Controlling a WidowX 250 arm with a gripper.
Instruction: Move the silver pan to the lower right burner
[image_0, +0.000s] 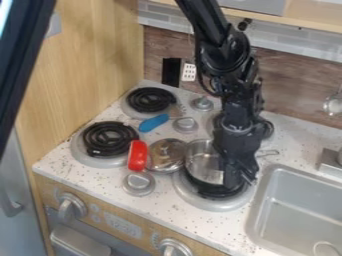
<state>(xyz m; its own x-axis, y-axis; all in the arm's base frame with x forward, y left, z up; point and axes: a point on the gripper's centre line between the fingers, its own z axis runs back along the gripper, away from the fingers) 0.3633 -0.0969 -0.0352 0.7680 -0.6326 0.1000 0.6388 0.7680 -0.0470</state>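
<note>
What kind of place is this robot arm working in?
Probably a toy kitchen: there's a stovetop with coil burners, a sink set in the speckled counter, and oven-style knobs along the front.

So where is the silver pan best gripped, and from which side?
Probably grip the silver pan by its rim at picture right, from above: it is open-topped with a thin upright wall, and a round metal piece crowds its left.

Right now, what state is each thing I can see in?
Silver pan: uncovered, over the lower right burner
Tool: pointing down, at the pan's right side
Shiny round piece: lying beside the pan
Red piece: lying beside the round one
Blue piece: lying down
Left burner coils: dark, not glowing
Front knobs: settings unclear
</note>
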